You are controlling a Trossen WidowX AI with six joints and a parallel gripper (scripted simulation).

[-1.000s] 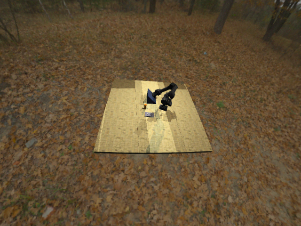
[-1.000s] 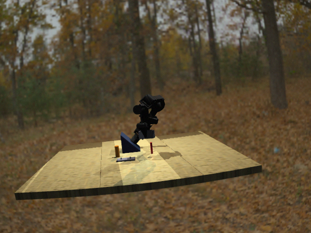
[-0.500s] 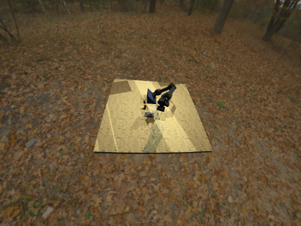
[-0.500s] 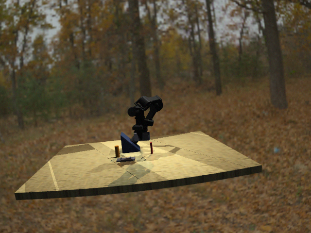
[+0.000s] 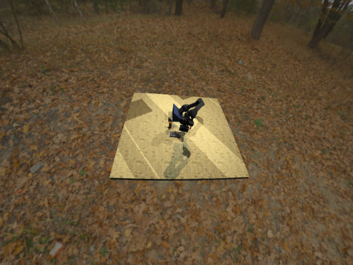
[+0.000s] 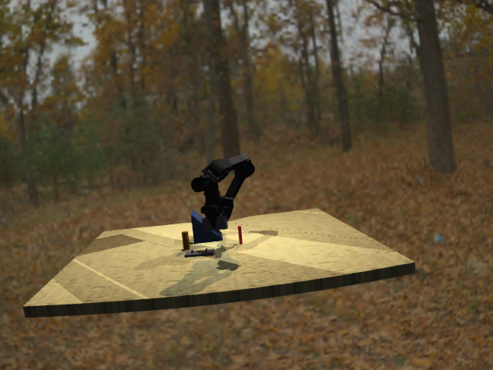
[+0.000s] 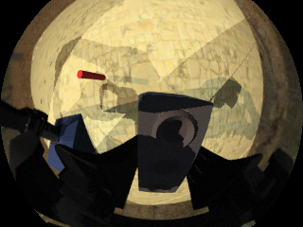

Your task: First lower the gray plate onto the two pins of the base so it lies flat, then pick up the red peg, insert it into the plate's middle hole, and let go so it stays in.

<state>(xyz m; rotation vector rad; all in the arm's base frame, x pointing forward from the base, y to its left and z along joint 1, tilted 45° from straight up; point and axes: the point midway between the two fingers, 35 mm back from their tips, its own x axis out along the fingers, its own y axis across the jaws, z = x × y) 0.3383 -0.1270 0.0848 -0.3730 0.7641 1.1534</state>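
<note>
I have the gripper (image 7: 166, 173) clamped, about half closed, on the gray plate (image 7: 170, 146), which hangs square in front of the wrist camera with its middle hole (image 7: 169, 131) showing. The plate looks rigid, thin and light, probably smooth; holding it by one edge keeps the holes free for the pins. The base (image 6: 199, 252) lies on the board (image 6: 318, 263), at about seven o'clock from the gripper in the top view. The red peg (image 6: 239, 234) stands upright at about three o'clock from it, well apart. The arm (image 6: 223, 186) is folded tight, elbow high, wrist pointing down beside the blue wedge (image 6: 201, 231).
</note>
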